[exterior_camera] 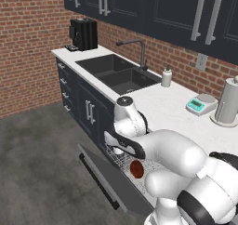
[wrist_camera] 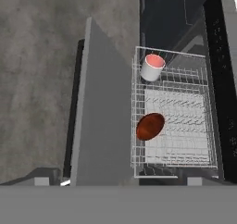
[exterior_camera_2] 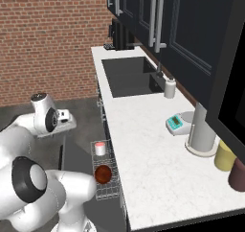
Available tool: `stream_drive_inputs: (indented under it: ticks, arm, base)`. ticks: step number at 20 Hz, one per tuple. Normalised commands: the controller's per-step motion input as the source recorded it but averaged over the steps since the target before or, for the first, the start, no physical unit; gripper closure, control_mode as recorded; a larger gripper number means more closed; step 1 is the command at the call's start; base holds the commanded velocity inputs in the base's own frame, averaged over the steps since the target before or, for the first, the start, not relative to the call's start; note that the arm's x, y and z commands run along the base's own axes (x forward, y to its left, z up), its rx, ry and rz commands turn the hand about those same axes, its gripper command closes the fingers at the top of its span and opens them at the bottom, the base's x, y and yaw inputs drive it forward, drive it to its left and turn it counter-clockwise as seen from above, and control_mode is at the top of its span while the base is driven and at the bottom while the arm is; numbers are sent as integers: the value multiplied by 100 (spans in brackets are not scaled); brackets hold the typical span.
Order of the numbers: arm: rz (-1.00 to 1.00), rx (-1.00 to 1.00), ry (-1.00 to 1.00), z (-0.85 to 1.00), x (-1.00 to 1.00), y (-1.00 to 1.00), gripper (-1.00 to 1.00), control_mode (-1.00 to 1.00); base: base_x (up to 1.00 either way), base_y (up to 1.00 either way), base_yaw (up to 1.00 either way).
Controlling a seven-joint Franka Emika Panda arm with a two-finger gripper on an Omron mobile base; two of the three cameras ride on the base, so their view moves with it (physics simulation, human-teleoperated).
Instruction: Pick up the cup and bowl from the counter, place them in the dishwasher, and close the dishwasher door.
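A simulated kitchen. The dishwasher door (wrist_camera: 104, 121) is dropped open, a flat dark panel sloping out over the grey floor (exterior_camera: 37, 173). Beside it the silver wire rack (wrist_camera: 185, 121) is pulled out. The cup (wrist_camera: 152, 66), white with a pink inside, stands upright near one end of the rack. The reddish-brown bowl (wrist_camera: 150, 126) rests tilted on its edge in the middle, well apart from the cup. The white counter (exterior_camera_2: 153, 149) above holds a scale (exterior_camera_2: 176, 123) and jars. The hand (exterior_camera_2: 64, 116) hangs above the door, its jaws spread wide and holding nothing.
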Motion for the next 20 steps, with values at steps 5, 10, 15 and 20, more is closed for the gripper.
stream_drive_inputs:
  ticks: [5, 10, 15, 20]
  arm:
    - [-12, -20, 26, 27, -5, 32, -100, -100]
    - [-4, -18, 1, -47, -5, 38, -100, -100]
    - [0, -8, 0, -55, -22, 30, -100, -100]
    - [0, -2, -4, -42, -33, 4, -100, -100]
  base:
    - [0, 0, 0]
    - [0, 0, 0]
    - [0, 0, 0]
    - [0, 0, 0]
